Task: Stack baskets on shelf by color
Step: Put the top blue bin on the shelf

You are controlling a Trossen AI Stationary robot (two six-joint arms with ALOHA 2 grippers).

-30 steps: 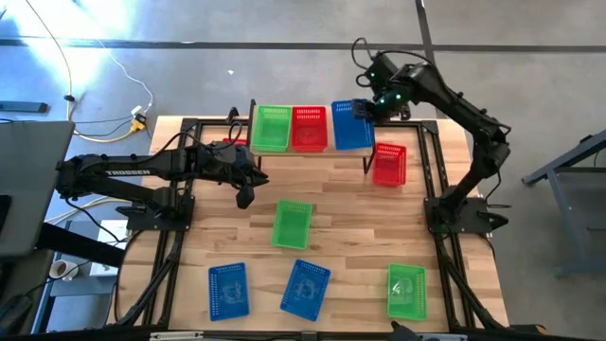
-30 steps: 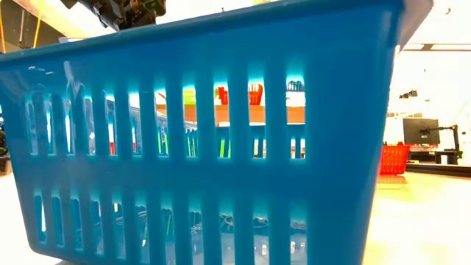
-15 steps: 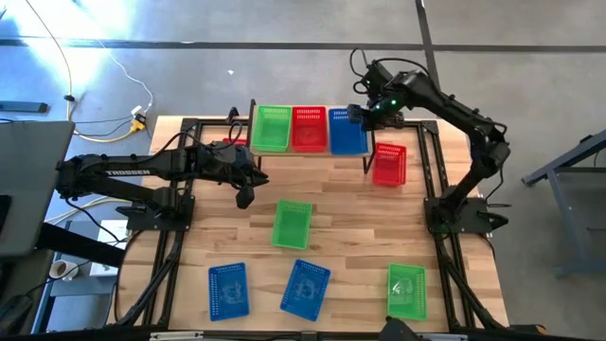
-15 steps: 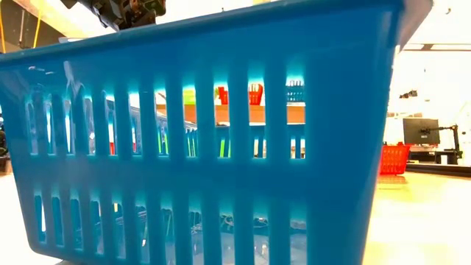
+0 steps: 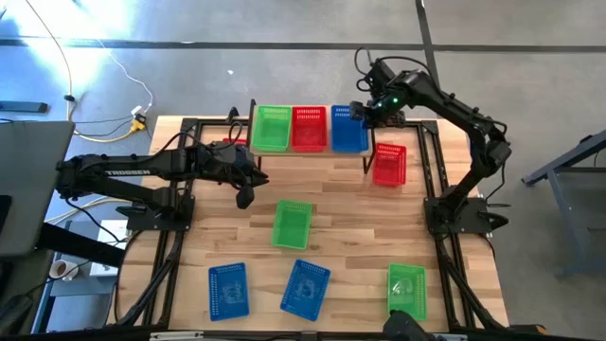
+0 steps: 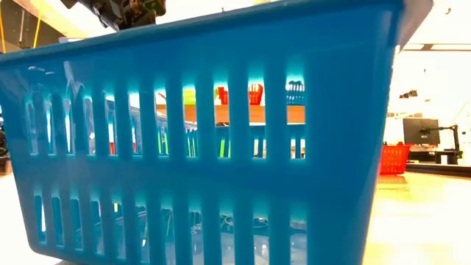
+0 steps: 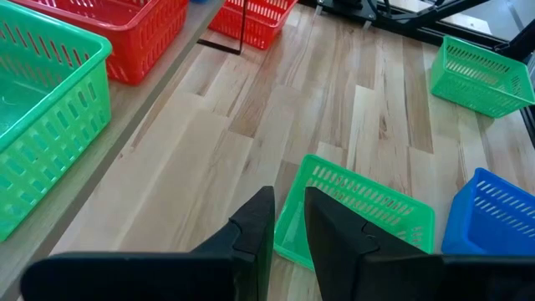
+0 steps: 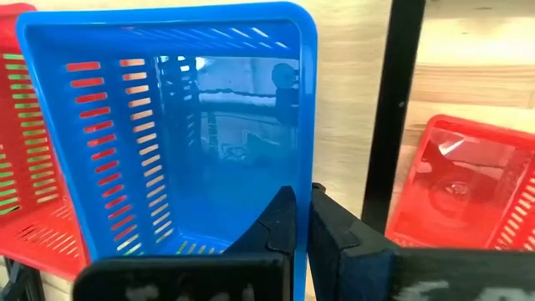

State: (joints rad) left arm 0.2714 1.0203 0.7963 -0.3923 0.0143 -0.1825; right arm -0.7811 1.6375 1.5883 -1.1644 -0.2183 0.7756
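My right hand (image 8: 301, 219), closed, pinches the blue basket's (image 8: 180, 125) near rim as it sits on the shelf (image 5: 322, 152). Light, stiff, slippery plastic; the thin rim seems best.

High: straight down over table (image 5: 341, 204) | Low: table-level, against blue basket (image 6: 221, 147) | Wrists: both near shelf (image 7: 125, 125)

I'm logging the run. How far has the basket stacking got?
Done: green and red baskets sit on the shelf. In hand: the right gripper is shut on the blue basket's rim there. Left: six baskets on the table, the left gripper hovering empty.
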